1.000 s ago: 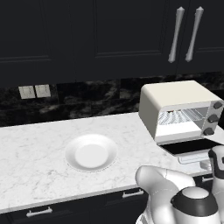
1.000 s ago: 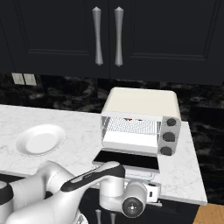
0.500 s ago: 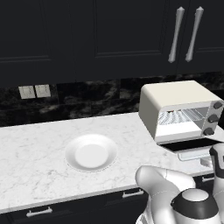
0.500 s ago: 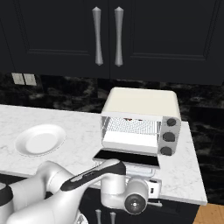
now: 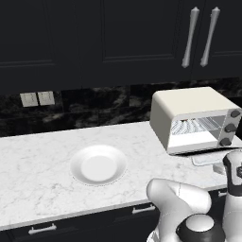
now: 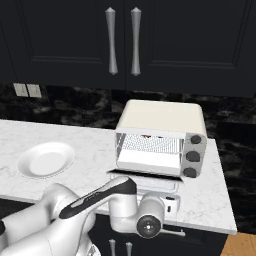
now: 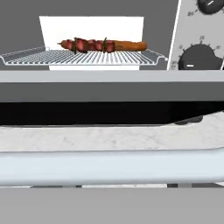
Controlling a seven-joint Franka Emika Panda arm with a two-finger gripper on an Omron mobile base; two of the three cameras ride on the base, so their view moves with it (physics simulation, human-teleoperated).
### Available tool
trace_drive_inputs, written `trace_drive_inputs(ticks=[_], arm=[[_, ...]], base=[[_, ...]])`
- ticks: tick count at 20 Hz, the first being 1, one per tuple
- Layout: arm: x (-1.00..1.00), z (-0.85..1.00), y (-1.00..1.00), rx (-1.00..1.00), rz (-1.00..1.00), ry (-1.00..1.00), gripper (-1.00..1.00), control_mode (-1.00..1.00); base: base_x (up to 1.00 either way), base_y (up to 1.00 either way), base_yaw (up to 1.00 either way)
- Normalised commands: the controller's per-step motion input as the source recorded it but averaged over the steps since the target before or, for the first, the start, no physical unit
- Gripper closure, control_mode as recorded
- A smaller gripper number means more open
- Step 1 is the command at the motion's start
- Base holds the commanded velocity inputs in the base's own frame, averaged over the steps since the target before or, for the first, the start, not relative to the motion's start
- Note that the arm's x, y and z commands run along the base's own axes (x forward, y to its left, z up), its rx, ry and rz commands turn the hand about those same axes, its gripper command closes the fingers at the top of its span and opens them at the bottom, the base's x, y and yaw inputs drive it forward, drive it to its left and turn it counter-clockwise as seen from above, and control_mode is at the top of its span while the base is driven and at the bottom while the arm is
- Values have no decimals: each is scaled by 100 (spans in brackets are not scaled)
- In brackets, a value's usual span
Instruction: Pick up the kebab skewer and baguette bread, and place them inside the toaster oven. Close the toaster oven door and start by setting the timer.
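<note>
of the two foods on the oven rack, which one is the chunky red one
The kebab skewer, lying in front on the wire rack, its red chunks set apart from the smooth orange-brown baguette bread behind it.

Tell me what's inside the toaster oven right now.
On the wire rack inside the toaster oven lies the kebab skewer, with the baguette bread behind it, partly covered by it.

On the counter (image 5: 42, 160) stood one toaster oven (image 5: 189, 111) with three knobs (image 6: 194, 156) — inside it, one kebab skewer (image 7: 87, 45) and one baguette bread (image 7: 130, 45) — beside it, one white plate (image 5: 98, 165).
</note>
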Motion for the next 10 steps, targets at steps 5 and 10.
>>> trace_drive_inputs(ticks=[5, 10], arm=[[21, 41, 23, 0, 0, -5, -100, -100], [37, 33, 13, 0, 0, -3, -100, -100]], base=[[0, 0, 0], [0, 0, 0]])
